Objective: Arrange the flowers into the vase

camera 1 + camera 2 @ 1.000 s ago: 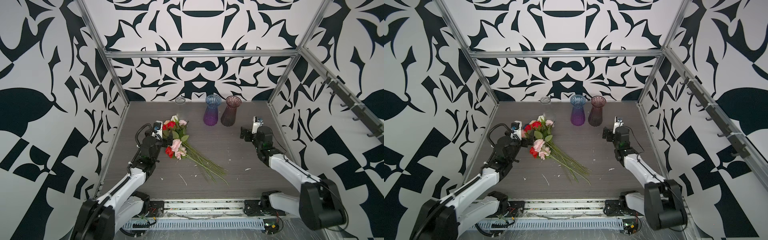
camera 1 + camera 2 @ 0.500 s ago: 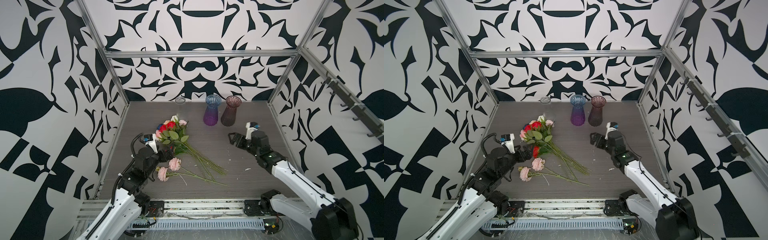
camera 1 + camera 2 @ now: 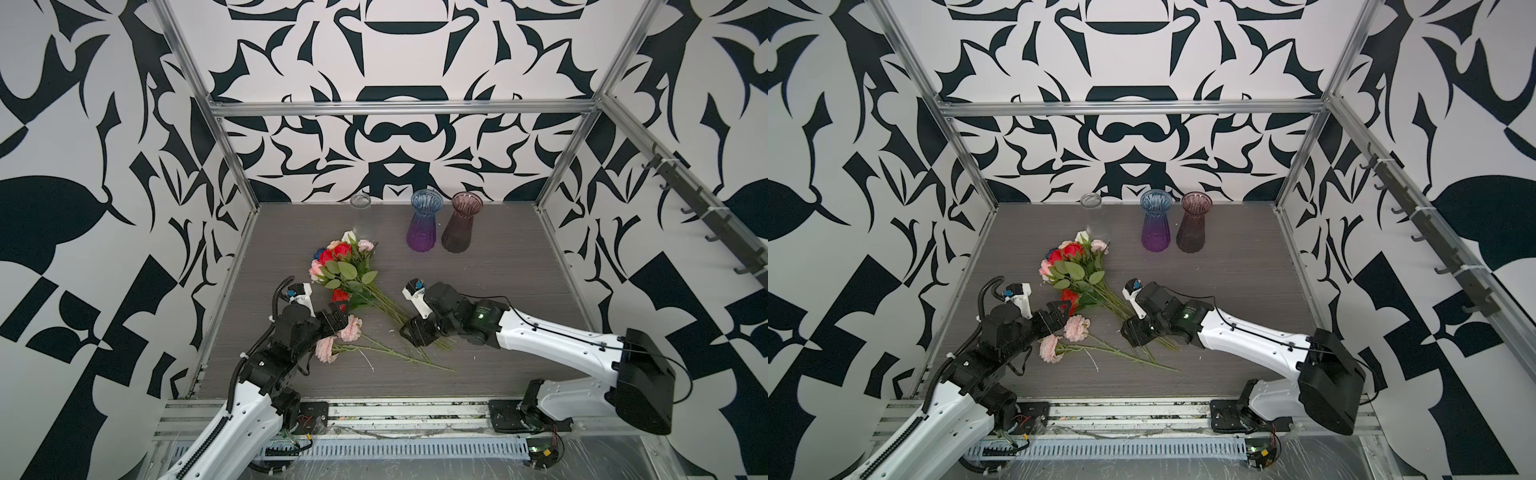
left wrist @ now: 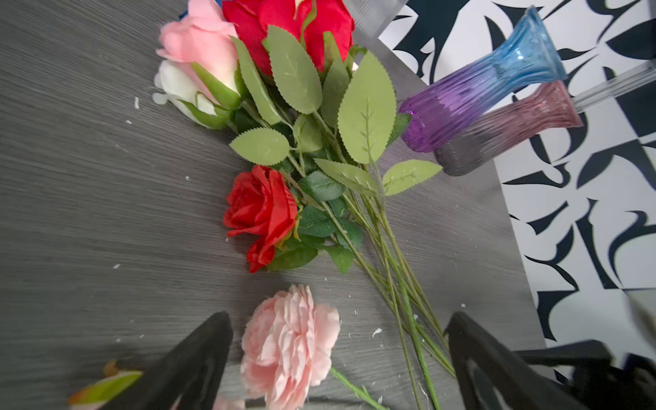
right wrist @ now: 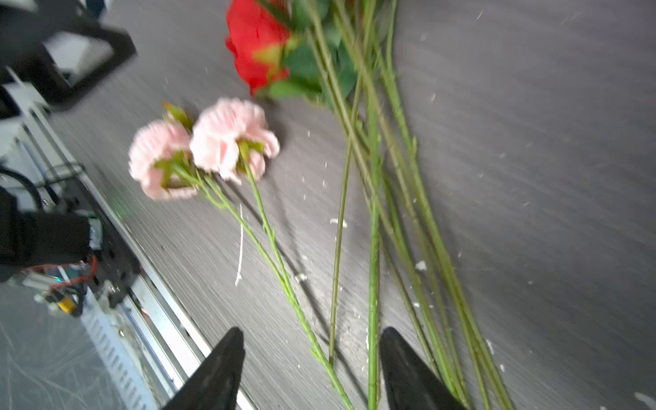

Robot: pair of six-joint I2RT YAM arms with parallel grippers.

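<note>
Flowers (image 3: 347, 270) of cloth, with long thin green stems, serrated leaves and red, pink, white and blue heads, are seen lying flat in a loose bunch on the grey wood-grain counter (image 3: 511, 282), left of the middle in both top views; none has been placed in a vase. Two ruffled pale pink blooms (image 3: 350, 327) lie apart from the bunch, nearer the front edge, their stems running toward the same spot as the rest. The right jaws are set low over the bare stem ends (image 5: 371, 255) and are held apart, with at least two stems between them and nothing yet pinched. The left jaws are spread wide, empty, about one of the ruffled pale pink blooms (image 4: 289, 346). A ribbed blue-to-purple glass vase (image 3: 421, 226) and a ribbed smoky-pink glass vase (image 3: 460, 228) stand upright, just beside each other, near the back wall and well apart from the bunch. Trouble is judged most likely from the crowded stems: several could be caught at one closing, so that the tangle would be dragged along, or a thin stem let slip on lifting. A bloom could be crushed if the left jaws were closed on it, and a vase could be tipped against its neighbour by a long stem swung in carelessly.
</note>
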